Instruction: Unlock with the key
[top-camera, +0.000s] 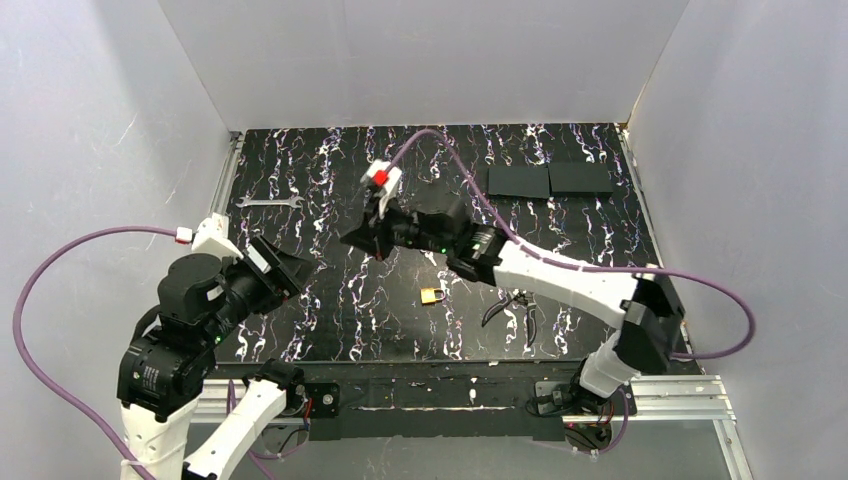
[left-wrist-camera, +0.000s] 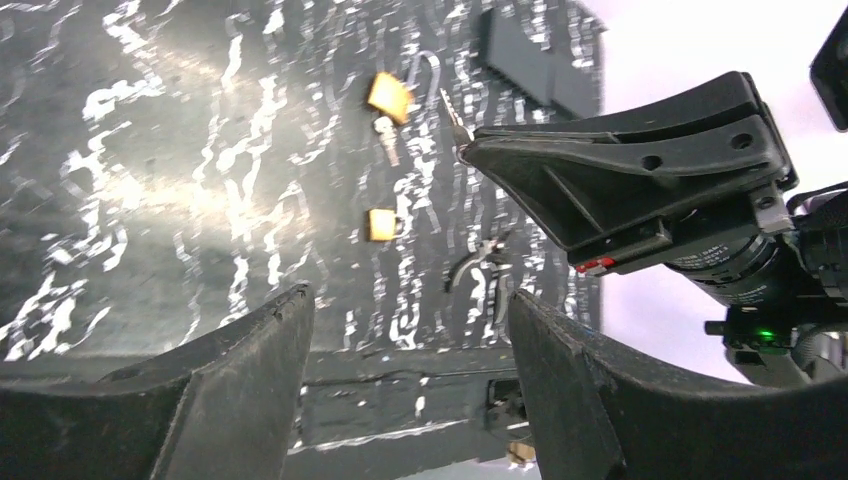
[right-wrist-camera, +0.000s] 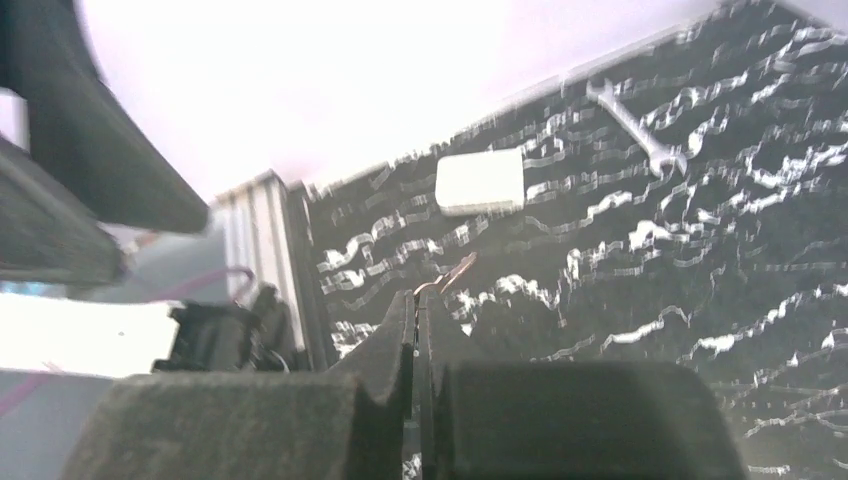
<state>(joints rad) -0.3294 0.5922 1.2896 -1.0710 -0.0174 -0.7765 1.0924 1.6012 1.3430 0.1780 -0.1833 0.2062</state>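
The key (right-wrist-camera: 457, 273) is a thin metal sliver sticking out past the tips of my right gripper (right-wrist-camera: 416, 300), which is shut on it. In the top view that gripper (top-camera: 360, 240) hangs above the mat's middle, pointing left. The left wrist view shows the same fingertips (left-wrist-camera: 475, 152) with the key's blade (left-wrist-camera: 454, 118) poking up. Two brass padlocks lie on the mat, one nearer (left-wrist-camera: 381, 224) and one farther (left-wrist-camera: 388, 95). The top view shows one padlock (top-camera: 432, 295) below the right arm. My left gripper (top-camera: 295, 272) is open and empty at the left, facing the right gripper.
A silver wrench (top-camera: 270, 202) lies at the back left of the black marbled mat (top-camera: 330, 320). Black-handled pliers (top-camera: 512, 305) lie right of the padlock. Two dark flat pads (top-camera: 520, 180) sit at the back right. White walls enclose the table.
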